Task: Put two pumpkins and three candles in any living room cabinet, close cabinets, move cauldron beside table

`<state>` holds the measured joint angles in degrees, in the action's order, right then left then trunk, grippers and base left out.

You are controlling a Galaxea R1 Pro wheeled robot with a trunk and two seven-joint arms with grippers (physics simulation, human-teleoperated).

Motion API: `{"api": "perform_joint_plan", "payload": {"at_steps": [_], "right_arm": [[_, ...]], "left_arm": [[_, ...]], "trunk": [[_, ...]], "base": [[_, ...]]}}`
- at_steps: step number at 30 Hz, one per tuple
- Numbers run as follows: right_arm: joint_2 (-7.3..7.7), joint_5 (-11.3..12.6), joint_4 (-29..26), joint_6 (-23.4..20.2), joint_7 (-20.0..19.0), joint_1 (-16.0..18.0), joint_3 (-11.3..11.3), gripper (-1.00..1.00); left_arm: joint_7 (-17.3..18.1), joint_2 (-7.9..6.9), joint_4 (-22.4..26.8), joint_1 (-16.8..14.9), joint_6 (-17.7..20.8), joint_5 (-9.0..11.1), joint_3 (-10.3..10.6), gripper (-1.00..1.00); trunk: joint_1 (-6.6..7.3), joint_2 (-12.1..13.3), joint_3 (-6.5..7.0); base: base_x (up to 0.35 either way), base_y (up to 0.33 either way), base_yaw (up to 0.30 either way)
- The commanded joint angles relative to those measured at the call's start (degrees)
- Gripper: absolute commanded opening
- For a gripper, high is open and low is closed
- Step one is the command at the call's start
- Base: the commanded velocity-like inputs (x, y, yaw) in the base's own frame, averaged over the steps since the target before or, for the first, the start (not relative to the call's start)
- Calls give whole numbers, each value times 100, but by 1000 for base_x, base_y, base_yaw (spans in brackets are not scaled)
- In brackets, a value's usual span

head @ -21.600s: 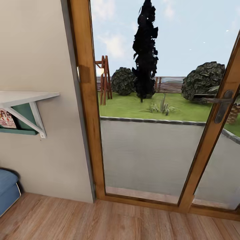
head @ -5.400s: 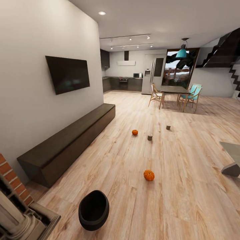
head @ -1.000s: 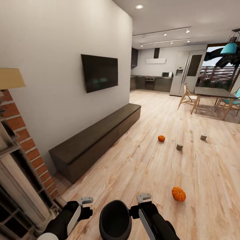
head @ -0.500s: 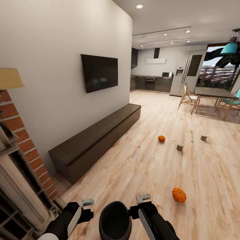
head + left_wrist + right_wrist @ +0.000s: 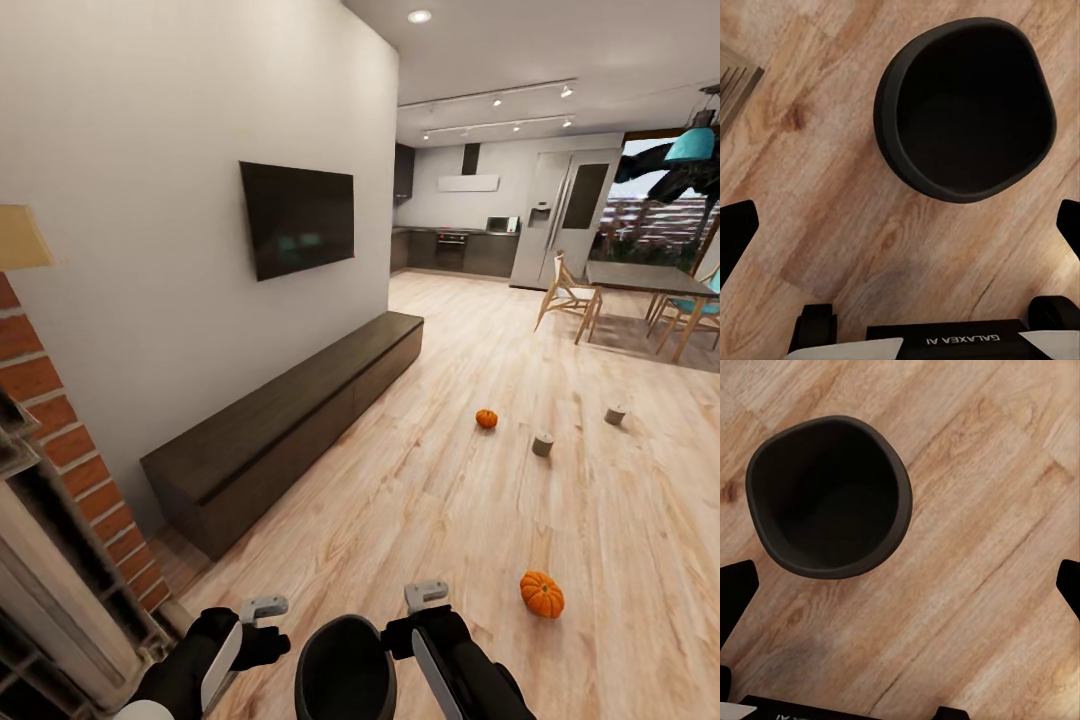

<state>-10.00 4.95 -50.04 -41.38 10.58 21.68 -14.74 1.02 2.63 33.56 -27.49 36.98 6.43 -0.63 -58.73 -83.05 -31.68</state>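
The black cauldron (image 5: 345,670) stands empty on the wood floor right below me, between my two arms, and it is also in the wrist views (image 5: 964,109) (image 5: 829,495). My left gripper (image 5: 262,610) (image 5: 900,229) hangs open above the floor beside it. My right gripper (image 5: 428,596) (image 5: 900,589) is open too, on the cauldron's other side. One orange pumpkin (image 5: 541,594) lies on the floor to my right, another pumpkin (image 5: 486,419) farther off. Two cream candles (image 5: 542,445) (image 5: 614,414) stand beyond. The long dark cabinet (image 5: 290,420) runs along the white wall, its fronts shut.
A black TV (image 5: 296,218) hangs above the cabinet. The brick fireplace (image 5: 60,440) is close on my left. A dining table (image 5: 640,278) with chairs stands far right, the kitchen behind it. Open wood floor lies between me and the pumpkins.
The whole view has shifted a little, so the camera has moved. Both open grippers keep their stance on either side of the cauldron.
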Motion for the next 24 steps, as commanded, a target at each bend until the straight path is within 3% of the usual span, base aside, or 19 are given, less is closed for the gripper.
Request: {"api": "perform_joint_plan", "payload": {"at_steps": [1,13,18,24], "right_arm": [[0,53,-5,-19,49,3,-10,100],[0,58,1,-19,46,5,-13,100],[0,72,23,-19,28,4,-19,100],[0,401,29,-19,12,6,-174,100]], "left_arm": [[-1,1,6,-2,32,42,-7,100],[-11,12,-7,-2,60,33,0,100],[2,27,-143,-2,82,33,152,100],[-31,47,-193,-4,89,34,272,100]], "trunk": [[0,-3,-6],[0,-3,-6],[0,-3,-6],[0,-3,-6]], "base": [[13,0,0],[38,43,0],[4,5,0],[0,0,0]]}}
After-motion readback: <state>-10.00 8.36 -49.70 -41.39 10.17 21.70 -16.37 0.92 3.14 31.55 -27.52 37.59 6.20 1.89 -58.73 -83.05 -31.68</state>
